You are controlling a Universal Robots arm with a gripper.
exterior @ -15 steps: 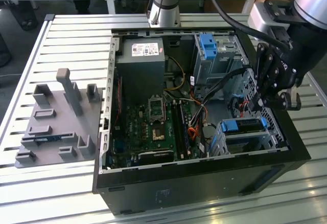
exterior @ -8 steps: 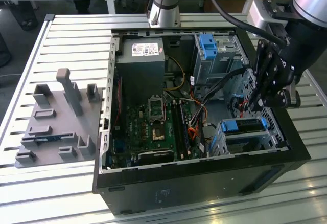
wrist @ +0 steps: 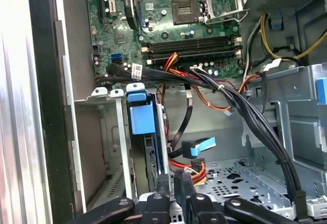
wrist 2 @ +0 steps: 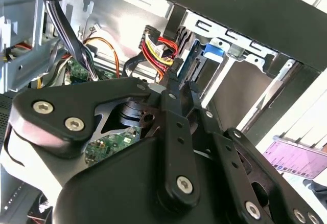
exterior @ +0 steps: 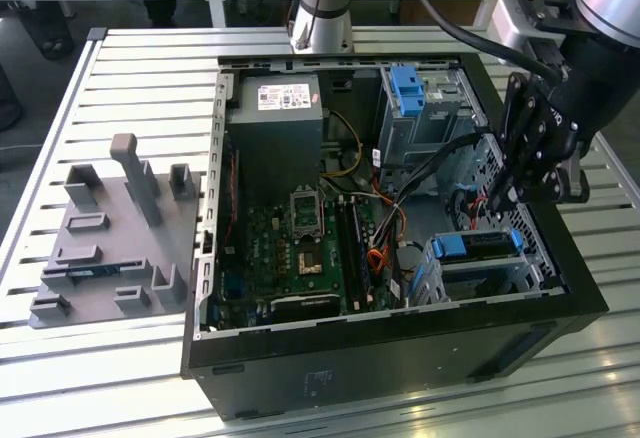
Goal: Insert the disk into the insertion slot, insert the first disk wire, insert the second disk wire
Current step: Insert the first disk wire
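Observation:
The disk (exterior: pixel 478 245), a drive in a bright blue caddy, sits inside the insertion slot (exterior: pixel 500 278), the low grey perforated cage at the case's near corner on the exterior view's right. My gripper (exterior: pixel 500 198) hangs just above that cage, inside the case. In the first wrist view the fingertips (wrist: pixel 162 183) stand close together beside the caddy (wrist: pixel 142 117). A red-and-yellow wire bundle (wrist: pixel 191 169) and a blue connector (wrist: pixel 202 146) lie loose right by them. In the second wrist view my gripper (wrist 2: pixel 180 81) is slightly open, below the same bundle (wrist 2: pixel 161 47), with nothing visible between the fingers.
A taller grey cage with a blue clip (exterior: pixel 410 93) stands at the back. A thick black cable bundle (wrist: pixel 245 111) crosses the case beside my gripper. The motherboard (exterior: pixel 300 248) and power supply (exterior: pixel 275 128) fill the case's left half in the exterior view. A grey fixture plate (exterior: pixel 110 248) lies outside the case.

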